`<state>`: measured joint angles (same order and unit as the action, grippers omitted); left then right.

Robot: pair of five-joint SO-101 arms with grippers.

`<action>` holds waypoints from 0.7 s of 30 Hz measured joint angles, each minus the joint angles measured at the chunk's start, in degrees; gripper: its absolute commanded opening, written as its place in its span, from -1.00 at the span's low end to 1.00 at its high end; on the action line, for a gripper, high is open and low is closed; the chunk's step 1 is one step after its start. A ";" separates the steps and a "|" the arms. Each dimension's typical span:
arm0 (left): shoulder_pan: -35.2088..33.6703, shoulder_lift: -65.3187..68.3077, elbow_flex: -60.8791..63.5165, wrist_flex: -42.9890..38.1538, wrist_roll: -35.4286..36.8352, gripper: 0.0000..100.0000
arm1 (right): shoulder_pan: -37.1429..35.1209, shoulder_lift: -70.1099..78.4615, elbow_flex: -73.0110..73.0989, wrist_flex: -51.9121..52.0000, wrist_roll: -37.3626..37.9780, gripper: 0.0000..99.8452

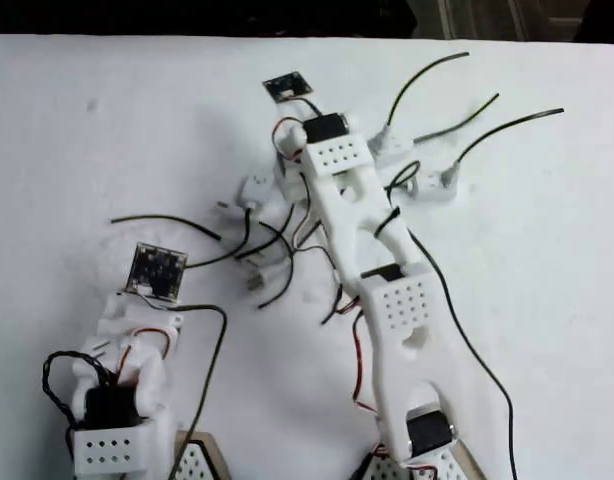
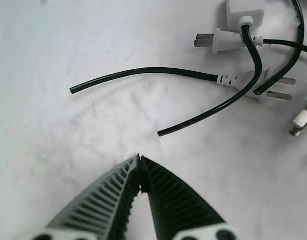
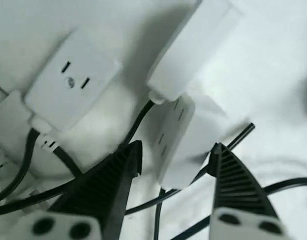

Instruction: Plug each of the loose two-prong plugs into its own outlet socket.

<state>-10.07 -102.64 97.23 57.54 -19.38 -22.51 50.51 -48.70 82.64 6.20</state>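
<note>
The right gripper [image 3: 176, 148], reaching to the far middle of the table, is spread wide. Its fingers stand either side of a tilted white outlet block [image 3: 177, 125] without clamping it. Closing here could pinch the black cord [image 3: 140, 118] just beside the block, or skid the block off its crooked perch. A second socket face [image 3: 73, 80] lies near, so a nudge may shove both. The left gripper [image 2: 140, 159], at the near left, is clenched on nothing. Beyond it, mid-table, a loose plug [image 2: 221, 41] and a second plug [image 2: 246, 85] lie with cords crossed. Lifting 1 would likely drag the other.
</note>
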 measured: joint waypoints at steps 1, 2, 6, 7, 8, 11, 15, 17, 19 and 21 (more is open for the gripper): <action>0.00 0.00 0.00 0.00 0.00 -0.95 | 0.26 0.97 -1.05 0.00 0.00 -0.58; 0.00 0.00 0.00 0.00 0.00 -0.95 | 0.53 2.20 -2.20 0.00 0.00 -0.58; 0.00 0.00 0.00 0.00 0.00 -0.95 | 0.97 6.15 -6.15 -0.09 0.00 -0.91; 0.00 0.00 0.00 0.00 0.00 -0.95 | 0.97 6.86 -7.21 -0.09 0.00 -0.99; 0.00 0.00 0.00 0.00 0.00 -0.95 | 0.97 7.38 -8.35 -0.09 0.00 -0.95; 0.00 0.00 0.00 0.00 0.00 -0.95 | 1.05 7.65 -12.40 1.14 0.00 -0.97; 0.00 0.00 0.00 0.00 0.00 -0.95 | 0.70 7.65 -20.31 8.26 0.00 -0.97; 0.00 0.00 0.00 0.00 0.00 -0.95 | 0.70 7.65 -25.14 12.48 0.00 -0.97; 0.00 0.00 0.00 0.00 0.00 -0.95 | 0.26 6.68 -29.36 14.59 0.00 -0.97; 0.00 0.00 0.00 0.00 0.00 -0.95 | -0.35 4.75 -32.09 15.21 0.00 -0.97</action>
<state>-10.07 -102.64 97.23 57.54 -19.38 -22.86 55.25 -80.79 97.85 6.20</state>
